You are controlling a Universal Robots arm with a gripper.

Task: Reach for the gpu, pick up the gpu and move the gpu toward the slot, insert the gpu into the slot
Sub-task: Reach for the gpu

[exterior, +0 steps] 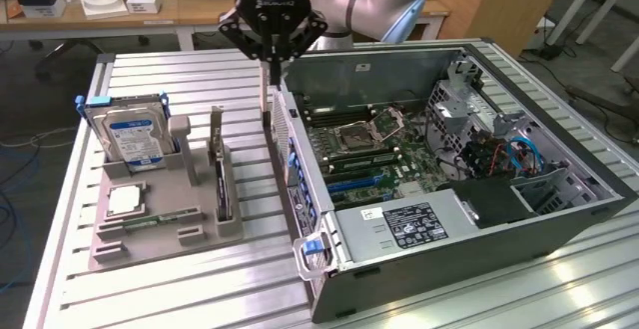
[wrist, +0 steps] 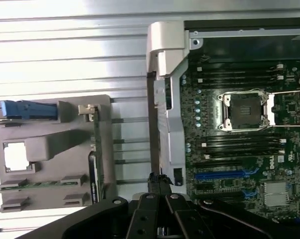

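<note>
Black tool (exterior: 269, 60), dark gpu (exterior: 266, 116), green motherboard (exterior: 384, 153)

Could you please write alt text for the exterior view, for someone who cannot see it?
A black claw hangs closed and empty above the left edge of an open computer case, to the right of a grey parts holder. The holder, with a blue-labelled hard drive and the gpu, a thin card seen edge-on, standing in it, and the case rest on a ribbed metal table.

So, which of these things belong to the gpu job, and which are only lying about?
For the job: the gpu, standing in the grey holder; the open computer case; its motherboard.
Only lying about: the hard drive, the memory stick, the silver square chip.
</note>
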